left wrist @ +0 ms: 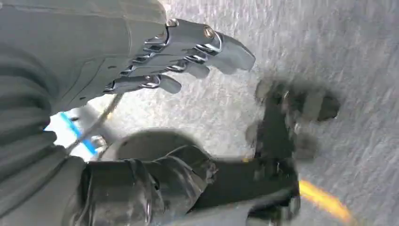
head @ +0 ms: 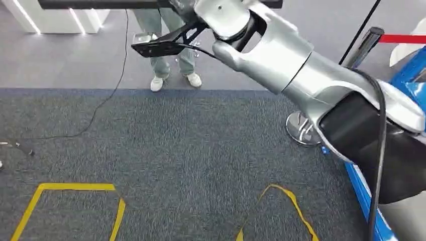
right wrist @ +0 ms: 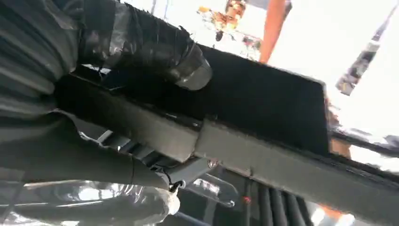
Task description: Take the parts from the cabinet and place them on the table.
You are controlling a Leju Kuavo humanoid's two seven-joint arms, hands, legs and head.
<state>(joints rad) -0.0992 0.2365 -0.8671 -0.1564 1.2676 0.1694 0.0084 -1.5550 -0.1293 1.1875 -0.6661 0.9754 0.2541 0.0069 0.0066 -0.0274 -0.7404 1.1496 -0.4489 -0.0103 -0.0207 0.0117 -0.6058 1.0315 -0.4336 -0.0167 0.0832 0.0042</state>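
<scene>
My right arm [head: 301, 65] reaches up and across the head view. Its hand [right wrist: 42, 61] grips a long black part [right wrist: 263, 103], a flat panel with a grey bar along one edge. Dark taped fingers [right wrist: 141, 44] lie over one face of the panel and the grey thumb [right wrist: 80, 160] presses on the other side. In the head view the part [head: 100, 4] shows as a black bar running along the top edge. My left hand [left wrist: 183, 56] hangs over the grey carpet with its fingers apart and nothing in it.
A person [head: 171, 50] in white shoes stands just ahead on the grey floor. Yellow tape [head: 75, 201] marks the dark carpet below. A stanchion base [head: 301, 128] with a red belt [head: 402, 38] and a blue object [head: 412, 85] stand at the right. A cable [head: 108, 95] trails across the floor.
</scene>
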